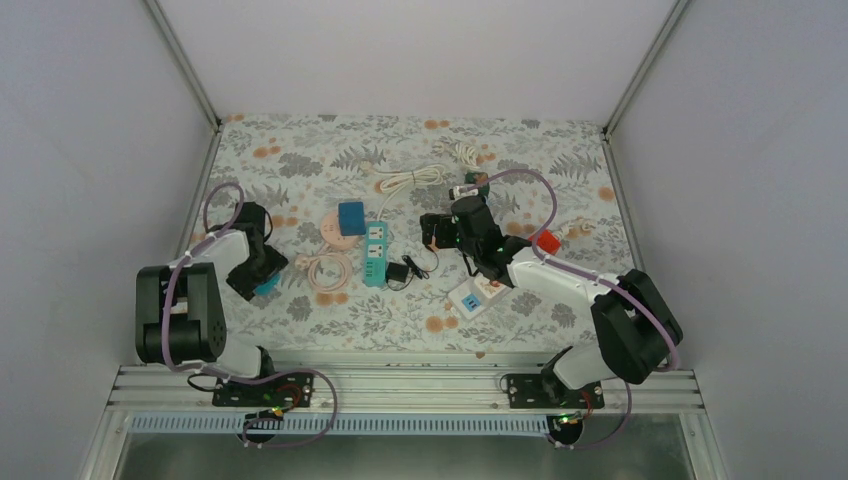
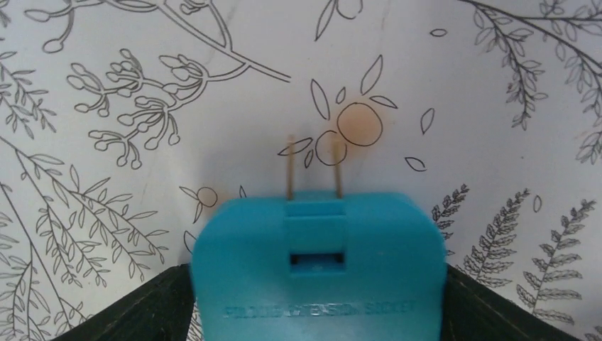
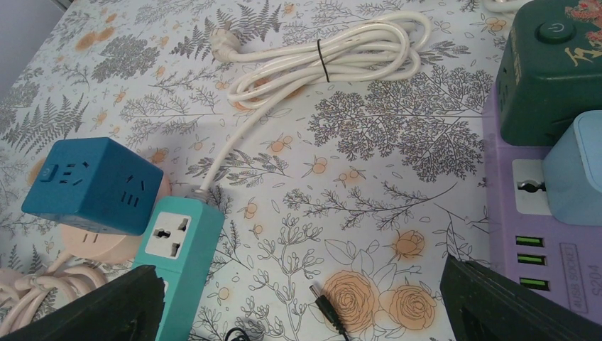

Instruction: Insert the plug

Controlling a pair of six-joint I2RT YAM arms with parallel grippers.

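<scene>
My left gripper [image 1: 264,283] is closing on a teal two-prong plug adapter [image 2: 317,270]. Its two brass prongs [image 2: 312,167] point away from me over the floral cloth. The adapter shows as a teal spot [image 1: 267,286] in the top view, at the table's left. A teal power strip [image 1: 375,252] lies at the centre, with a white universal socket [image 3: 170,232] on top. My right gripper [image 1: 432,232] hangs open and empty right of the strip. Its dark fingers [image 3: 92,309] frame bare cloth and a black barrel plug [image 3: 328,312].
A blue cube socket [image 3: 92,185] sits on a pink round socket [image 3: 99,245] left of the strip. A coiled white cable [image 3: 334,57] lies behind. A dark green unit [image 3: 550,71], a purple strip [image 3: 539,213] and a light blue cube [image 3: 578,167] are at right. A white socket [image 1: 475,297] lies nearer.
</scene>
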